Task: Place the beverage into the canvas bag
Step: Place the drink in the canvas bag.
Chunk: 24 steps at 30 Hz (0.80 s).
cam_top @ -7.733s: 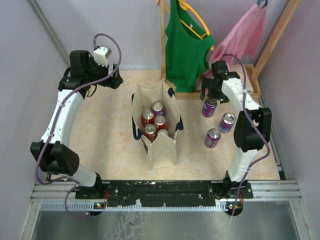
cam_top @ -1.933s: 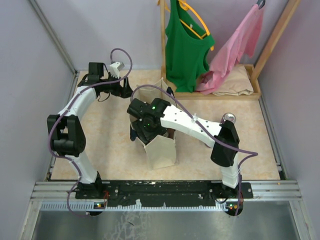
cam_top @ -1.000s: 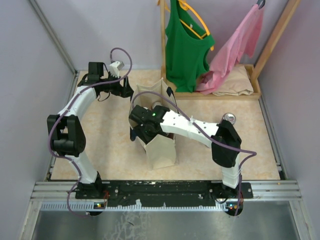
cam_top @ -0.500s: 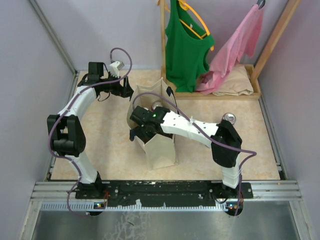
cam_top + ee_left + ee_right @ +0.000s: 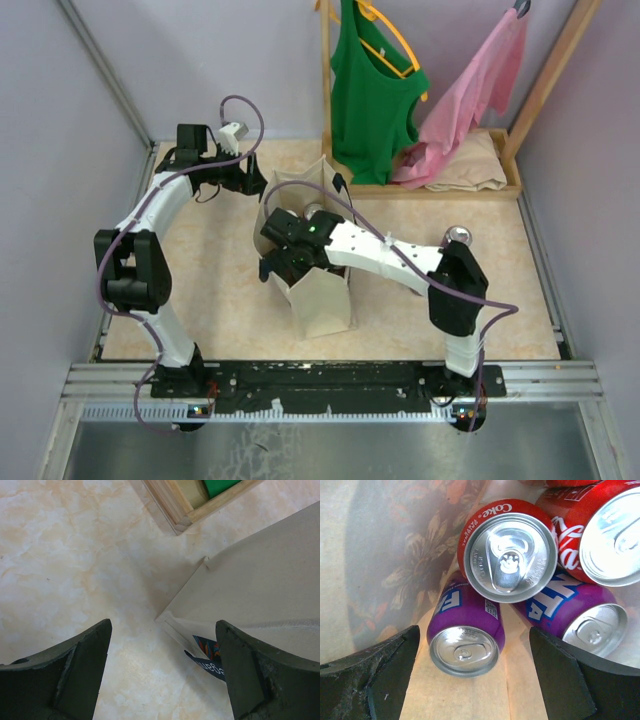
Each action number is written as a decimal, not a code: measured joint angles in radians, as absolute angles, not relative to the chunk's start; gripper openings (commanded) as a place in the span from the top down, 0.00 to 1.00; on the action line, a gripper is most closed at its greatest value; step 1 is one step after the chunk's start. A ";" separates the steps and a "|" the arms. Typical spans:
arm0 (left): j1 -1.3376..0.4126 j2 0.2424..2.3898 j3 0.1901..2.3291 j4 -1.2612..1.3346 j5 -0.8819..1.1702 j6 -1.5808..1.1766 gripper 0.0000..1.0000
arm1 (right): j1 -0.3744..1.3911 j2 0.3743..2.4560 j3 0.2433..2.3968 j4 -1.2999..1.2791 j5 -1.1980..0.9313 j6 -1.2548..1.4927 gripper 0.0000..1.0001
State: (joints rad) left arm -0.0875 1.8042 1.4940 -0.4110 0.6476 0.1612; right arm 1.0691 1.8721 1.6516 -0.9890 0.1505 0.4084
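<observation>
Right gripper (image 5: pixel 473 631) gapes empty inside the canvas bag (image 5: pixel 322 298) over two purple cans (image 5: pixel 466 640) and two red cans (image 5: pixel 507 550), left gripper (image 5: pixel 162 625) spread empty at its far-left corner, two cans on the desk (image 5: pixel 200 290) right.

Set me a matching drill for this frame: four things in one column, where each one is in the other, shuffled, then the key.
Things
1. right gripper
2. left gripper
3. two cans
4. green tank top

Places
A. hanging on the orange hanger
B. open, down inside the canvas bag, above a purple Fanta can
C. standing on the table, to the right of the bag
D. open, outside the bag, beside its corner

Pairs: 1-B, 2-D, 3-C, 4-A
</observation>
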 measured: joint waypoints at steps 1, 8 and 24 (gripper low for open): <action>-0.088 1.804 1.494 -0.411 0.648 0.162 0.10 | 1.069 1.868 1.654 -0.991 0.154 0.406 0.08; -0.088 1.804 1.494 -0.411 0.649 0.161 0.10 | 1.069 1.835 1.762 -1.019 0.196 0.392 0.06; -0.088 1.804 1.494 -0.410 0.657 0.161 0.11 | 1.044 1.798 1.897 -1.027 0.358 0.377 0.03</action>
